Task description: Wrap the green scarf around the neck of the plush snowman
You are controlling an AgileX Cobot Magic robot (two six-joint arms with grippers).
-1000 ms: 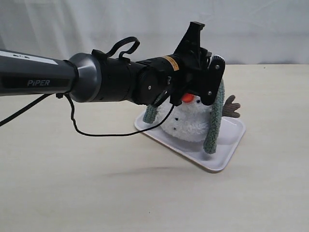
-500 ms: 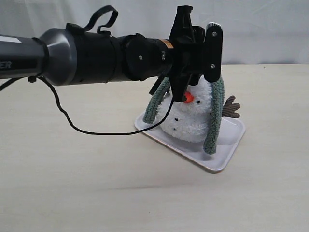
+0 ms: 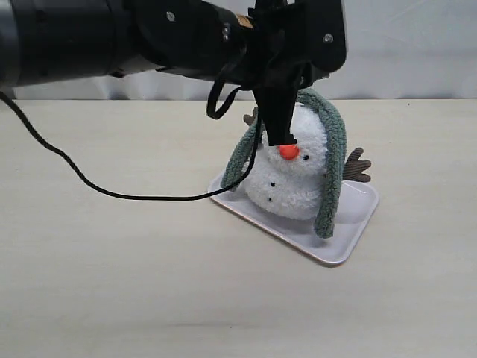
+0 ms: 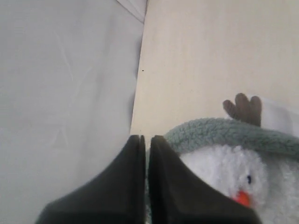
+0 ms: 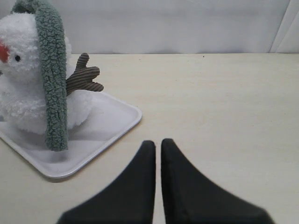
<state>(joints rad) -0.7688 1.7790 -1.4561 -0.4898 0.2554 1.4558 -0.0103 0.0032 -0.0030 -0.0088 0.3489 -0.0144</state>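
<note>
1. The plush snowman [image 3: 292,190] stands upright on the left part of a white tray [image 3: 350,237]. The tray lies right of the middle of the tabletop [image 3: 112,291] as the exterior view shows it.
2. The green scarf [image 3: 333,149] lies over the top of the head, not round the neck. One end hangs down the snowman's own left side onto the tray. The other end slants down to the tray's left rim.
3. The snowman's neck [image 3: 307,170] is bare, and its crease is hard to make out in the fluffy pile.
4. The left gripper [image 3: 281,139] points down in front of the face, just above the orange nose [image 3: 289,152]. It hides the upper left of the head. Its fingers are clenched to a thin slit with nothing between them, as the left wrist view shows.
5. The left arm is cut off by the top and left edges of the exterior view. A black cable [image 3: 112,193] loops from it over the tabletop.
6. One brown twig arm [image 3: 358,165] shows plainly. The other barely peeks out behind the gripper.
7. The right gripper [image 5: 158,142] shows only in its own wrist view. It is clenched empty over bare tabletop, well apart from the tray's corner.
</note>
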